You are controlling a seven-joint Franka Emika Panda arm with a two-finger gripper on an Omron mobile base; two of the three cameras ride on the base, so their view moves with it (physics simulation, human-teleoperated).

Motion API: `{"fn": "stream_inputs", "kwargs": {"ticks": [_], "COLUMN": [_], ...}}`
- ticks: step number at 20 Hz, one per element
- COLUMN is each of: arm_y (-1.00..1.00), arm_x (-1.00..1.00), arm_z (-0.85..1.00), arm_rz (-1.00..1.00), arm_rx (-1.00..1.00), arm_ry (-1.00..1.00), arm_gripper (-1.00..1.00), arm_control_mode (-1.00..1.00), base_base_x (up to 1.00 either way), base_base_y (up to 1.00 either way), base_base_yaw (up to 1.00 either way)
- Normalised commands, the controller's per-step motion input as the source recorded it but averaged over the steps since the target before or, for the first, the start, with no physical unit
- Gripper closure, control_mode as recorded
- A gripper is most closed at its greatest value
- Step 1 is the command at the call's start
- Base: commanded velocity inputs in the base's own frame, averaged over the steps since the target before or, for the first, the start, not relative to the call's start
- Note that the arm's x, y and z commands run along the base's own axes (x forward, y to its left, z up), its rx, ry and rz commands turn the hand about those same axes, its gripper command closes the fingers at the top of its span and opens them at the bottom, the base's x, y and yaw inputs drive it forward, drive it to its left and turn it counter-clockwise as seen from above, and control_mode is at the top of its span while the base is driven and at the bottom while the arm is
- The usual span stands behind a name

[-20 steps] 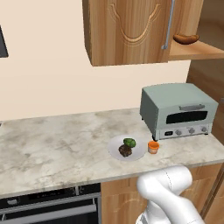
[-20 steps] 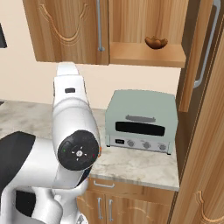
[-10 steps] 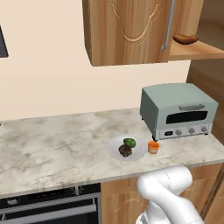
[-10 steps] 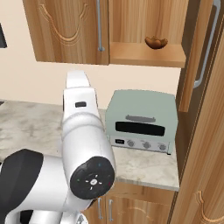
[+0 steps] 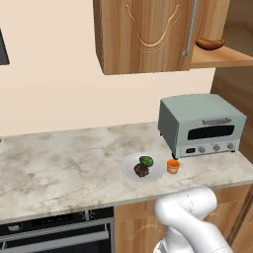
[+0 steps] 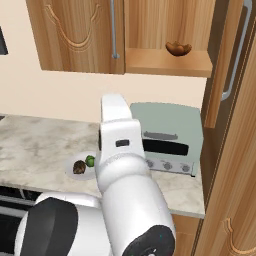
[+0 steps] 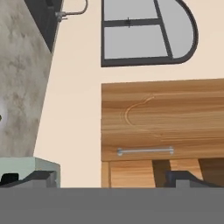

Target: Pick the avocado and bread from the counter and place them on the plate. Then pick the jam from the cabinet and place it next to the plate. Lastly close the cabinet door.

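Observation:
The white plate (image 5: 157, 173) lies on the marbled counter (image 5: 64, 163) and carries the green avocado (image 5: 146, 160) and the dark brown bread (image 5: 141, 171). The orange jam (image 5: 173, 166) stands on the counter just right of the plate. From the right base view the plate (image 6: 74, 174), bread (image 6: 79, 166) and avocado (image 6: 90, 160) peek out left of my arm. The cabinet (image 6: 167, 62) has its right side open, its cabinet door (image 6: 235, 95) swung out. In the rolled hand view my gripper (image 7: 111, 181) is open, empty, facing the cabinet's closed door (image 7: 162, 118).
A pale green toaster oven (image 5: 200, 123) stands right of the plate. A glossy orange-brown sausage shape (image 5: 210, 43) lies on the open cabinet shelf. A built-in oven (image 5: 54, 237) sits under the counter at left. A dark-framed window (image 7: 146, 30) shows in the hand view.
In the right base view my arm has swung to the right and nearer the camera. Plate, food and jam stay put.

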Motion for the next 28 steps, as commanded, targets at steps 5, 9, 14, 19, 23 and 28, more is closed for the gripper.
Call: {"fn": "stream_inputs", "kwargs": {"ticks": [5,9,14,19,23,28], "arm_y": [-0.35,-0.33,-0.29,-0.17,-0.17,-0.17], "arm_x": [-0.61,-0.53,-0.25,0.0,0.0,0.03], "arm_z": [0.0,0.0,-0.02,0.0,0.0,0.0], "arm_rz": [0.0,0.0,0.0,0.06,0.09,0.09], "arm_rx": [0.0,0.0,0.0,0.0,0.0,0.0], "arm_ry": [-0.05,-0.02,0.0,-0.02,-0.03,0.0], "arm_gripper": [-1.0,-1.0,-1.0,-1.0,-1.0,-1.0], "arm_control_mode": [-1.0,-1.0,-1.0,-1.0,-1.0,-1.0], "base_base_x": [0.0,0.0,0.0,0.0,0.0,0.0], "base_base_y": [0.0,0.0,0.0,0.0,0.0,0.0], "base_base_yaw": [0.0,0.0,0.0,0.0,0.0,0.0]}}
